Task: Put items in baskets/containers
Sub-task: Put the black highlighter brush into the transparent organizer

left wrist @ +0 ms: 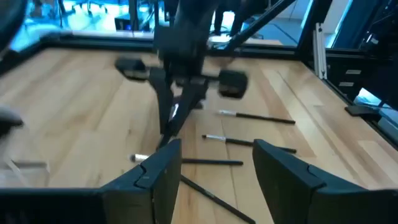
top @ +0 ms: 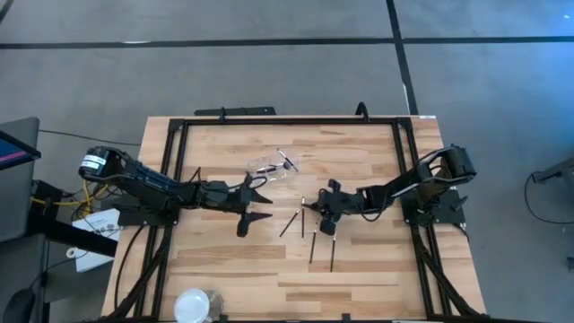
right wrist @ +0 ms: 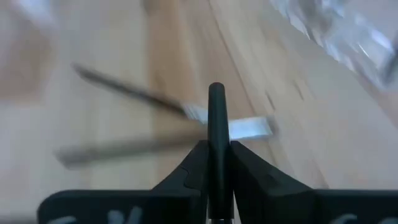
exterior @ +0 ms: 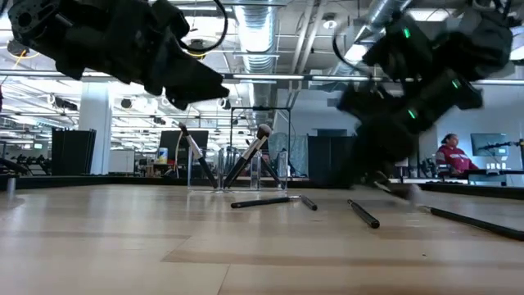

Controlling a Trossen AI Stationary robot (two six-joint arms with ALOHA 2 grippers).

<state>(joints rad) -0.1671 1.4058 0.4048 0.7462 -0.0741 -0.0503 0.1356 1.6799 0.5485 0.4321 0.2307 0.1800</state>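
The clear container (top: 272, 168) (exterior: 237, 170) stands toward the table's far side, with brushes (exterior: 250, 156) leaning inside it. Several dark brushes lie loose on the wood (top: 312, 245) (exterior: 266, 201) (left wrist: 255, 117). My right gripper (top: 326, 218) (right wrist: 216, 146) hovers over the loose brushes and is shut on one of them. My left gripper (top: 262, 201) (left wrist: 214, 168) is open and holds nothing. It is above the table just near of the container, facing the right gripper. My right gripper pinches a slim dark brush by its handle (right wrist: 216, 118) between the two shut fingers, which come from above, pointing down. The handle runs along the fingers and sticks out past their ends. In the left wrist view the brush (left wrist: 174, 115) slants down below the gripper. Whether its lower end touches the table I cannot tell.
A black rail frame (top: 170, 148) borders the table on the left, far and right sides. A round white and clear object (top: 193, 305) sits at the near edge. A person (exterior: 449, 154) is in the room beyond. Bare wood lies near the left gripper (top: 215, 260).
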